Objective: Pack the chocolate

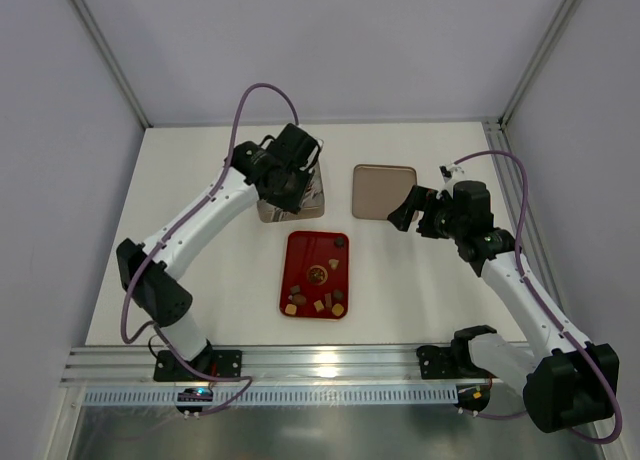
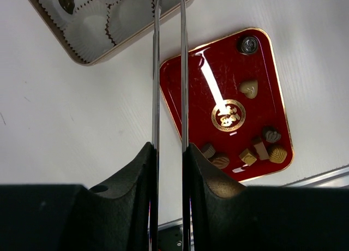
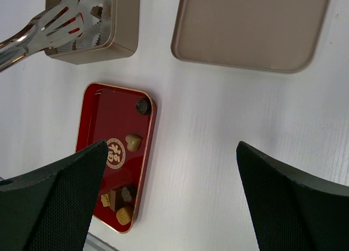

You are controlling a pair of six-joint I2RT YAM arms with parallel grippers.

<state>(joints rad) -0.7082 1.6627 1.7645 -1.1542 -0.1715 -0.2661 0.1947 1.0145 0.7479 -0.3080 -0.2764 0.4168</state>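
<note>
- Grip: left gripper [image 2: 168,153] clamped on the tongs [image 2: 156,87], whose tips hang over the tin [image 3: 124,22] toward the worktop's far edge; whether they carry a piece we cannot tell.
- Task item: the chocolate [image 2: 248,88] lies mostly on the red tray [image 2: 185,98] at mid-worktop, clustered at its near end; two pieces sit in paper cups [image 2: 90,41].
- Idle arm: right gripper [image 3: 172,147] spread wide, empty, beside the lid [image 3: 251,27].
- Risks, as we judge them: a slack squeeze could drop a piece outside its cup; the tips could crumple cups or shove the tin.

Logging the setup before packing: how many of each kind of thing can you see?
Tray chocolates: 9
Tin chocolate, visible: 2
Tray: 1
Tin: 1
Lid: 1
Tongs: 1
Total: 15
</note>
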